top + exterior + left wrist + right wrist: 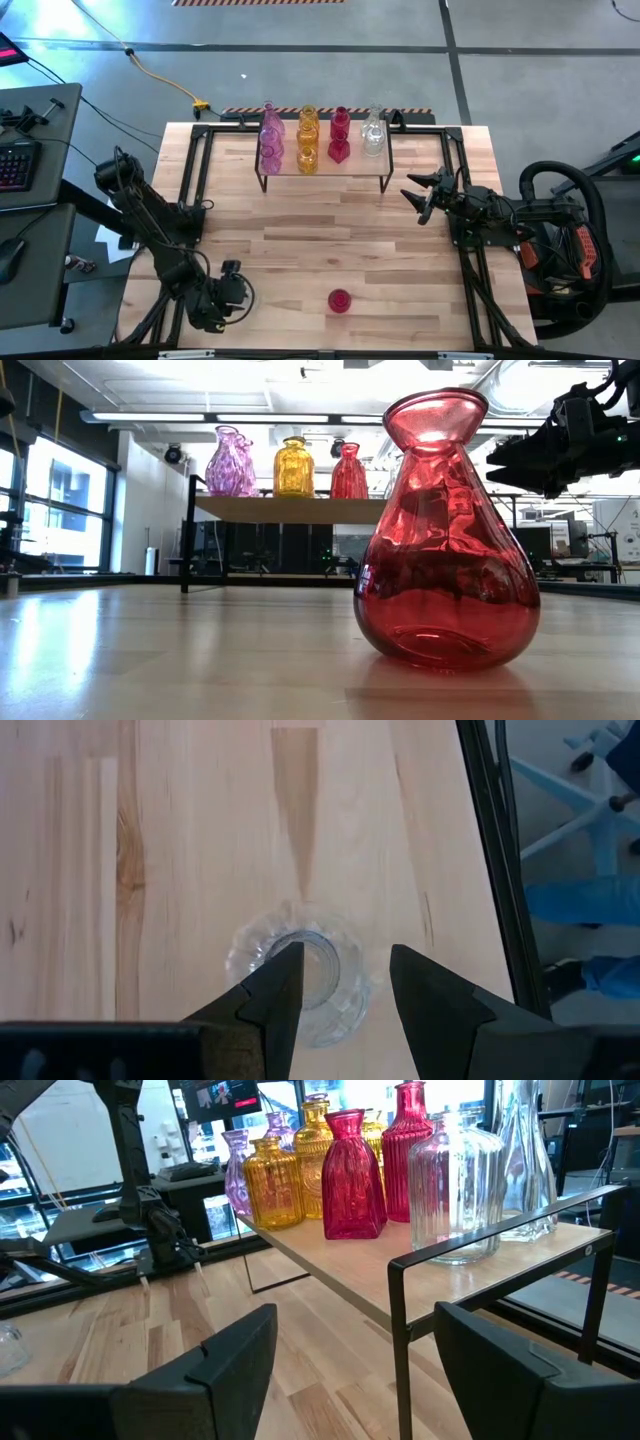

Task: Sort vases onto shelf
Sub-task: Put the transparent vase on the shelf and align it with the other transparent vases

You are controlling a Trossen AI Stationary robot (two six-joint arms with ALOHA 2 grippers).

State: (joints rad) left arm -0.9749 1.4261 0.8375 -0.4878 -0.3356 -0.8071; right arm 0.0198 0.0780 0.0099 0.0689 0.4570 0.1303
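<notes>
Left claw (345, 960) first, since that's the one you've got doing something: it's angled down at the worktop (300, 230), right over a small clear ribbed glass vase (300, 975) standing upright underneath it. Its two fingers are parted with a plain gap between them. One fingertip (285, 970) sits over the vase's round mouth, while the other is out past the rim. I honestly can't tell if either finger is touching glass, but nothing looks pinched. From above, the claw (228, 285) partly covers that vase.

Off to this claw's side, nearer the middle of the worktop and clearly apart from it, you have a bulbous red glass vase with a flared lip (445, 540) standing upright by itself (340, 300).

Your right claw (350, 1350) is just hanging over its own side of the worktop (418, 195), fingers spread wide with nothing in them, aimed at the end of the small shelf with the light wooden top and black wire legs (400, 1280).

On that shelf (365, 165), well away from the left claw on the opposite side of the worktop, the other vases stand in colour groups:
- clear glass ones (455, 1190) nearest the right claw
- red ones (352, 1175) next
- amber-yellow ones (275, 1180) after that
- pink ones (271, 140) at the end farthest from the right claw

All of them look upright.
</notes>
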